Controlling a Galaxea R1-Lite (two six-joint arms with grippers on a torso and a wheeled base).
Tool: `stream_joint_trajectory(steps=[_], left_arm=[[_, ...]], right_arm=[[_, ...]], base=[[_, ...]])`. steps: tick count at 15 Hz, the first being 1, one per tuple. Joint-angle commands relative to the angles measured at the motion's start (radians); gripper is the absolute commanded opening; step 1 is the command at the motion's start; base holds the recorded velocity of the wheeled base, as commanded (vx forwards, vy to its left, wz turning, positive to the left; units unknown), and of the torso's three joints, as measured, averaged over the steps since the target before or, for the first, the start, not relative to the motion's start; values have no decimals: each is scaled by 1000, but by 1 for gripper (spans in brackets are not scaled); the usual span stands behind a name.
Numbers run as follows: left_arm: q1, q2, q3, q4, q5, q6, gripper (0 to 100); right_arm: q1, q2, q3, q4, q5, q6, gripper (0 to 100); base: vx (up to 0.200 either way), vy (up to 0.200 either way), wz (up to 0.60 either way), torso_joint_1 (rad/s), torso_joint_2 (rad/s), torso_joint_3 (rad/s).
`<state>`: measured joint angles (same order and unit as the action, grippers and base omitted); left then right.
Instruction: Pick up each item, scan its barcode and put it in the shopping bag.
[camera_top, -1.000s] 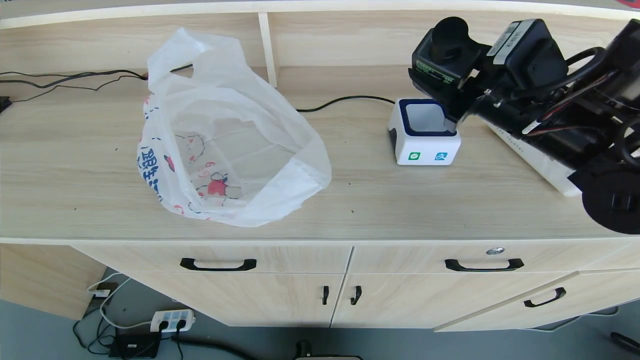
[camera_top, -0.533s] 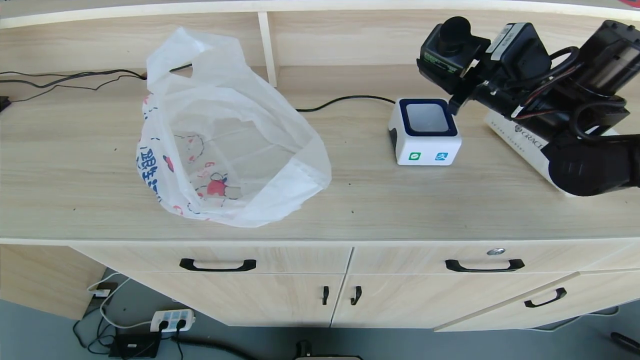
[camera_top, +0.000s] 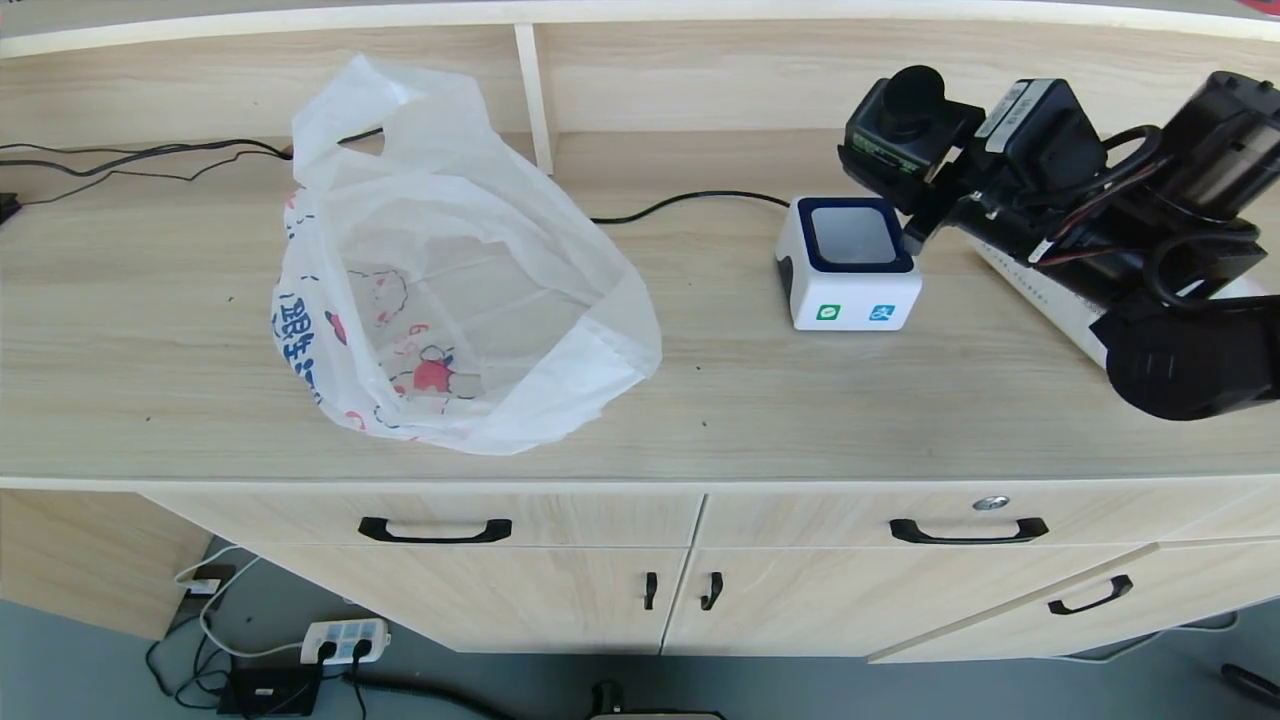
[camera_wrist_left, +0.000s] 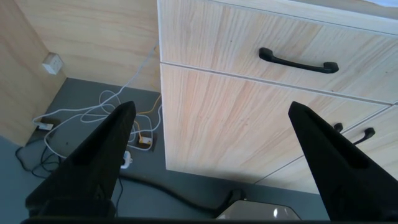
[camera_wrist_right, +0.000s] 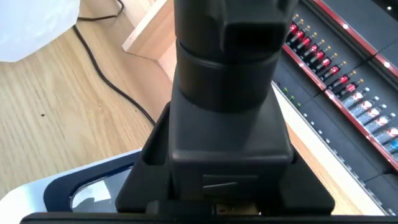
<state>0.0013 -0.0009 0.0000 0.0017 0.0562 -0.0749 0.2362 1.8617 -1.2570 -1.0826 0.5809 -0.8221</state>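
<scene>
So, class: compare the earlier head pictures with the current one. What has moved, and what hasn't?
The right gripper, holding the black item, drew it back from over the scanner, toward the robot's right. The scanner, shopping bag and white box stayed put.

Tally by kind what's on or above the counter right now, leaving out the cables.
Shopping bag: 1
Barcode scanner: 1
Black bottle: 1
White box: 1
Total: 4
</scene>
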Motion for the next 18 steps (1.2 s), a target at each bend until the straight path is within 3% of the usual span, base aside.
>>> stream_joint_trajectory(steps=[1,9,11,13,15,16,18], left_arm=[[0,1,0,0,1,0,100],[0,1,0,0,1,0,100],[0,1,0,0,1,0,100],[0,1,0,0,1,0,100],[0,1,0,0,1,0,100],[0,1,0,0,1,0,100],[0,1,0,0,1,0,100]], right_arm=[[2,-39,99,-45,-1,5,0],[11,-49,103,-45,-4,24,0],[95,-76,111,-25,-47,118,0],[285,-82,122,-46,-105,313,0],[443,-119,131,-106,-308,400,0],[488,-148,146,-105,-412,422,0],[522,-207,199,-100,-513,468,0]], base=[[0,0,0,0,0,0],[0,0,0,0,0,0],[0,0,0,0,0,0],[0,0,0,0,0,0],[0,0,0,0,0,0],[0,0,0,0,0,0],[0,0,0,0,0,0]])
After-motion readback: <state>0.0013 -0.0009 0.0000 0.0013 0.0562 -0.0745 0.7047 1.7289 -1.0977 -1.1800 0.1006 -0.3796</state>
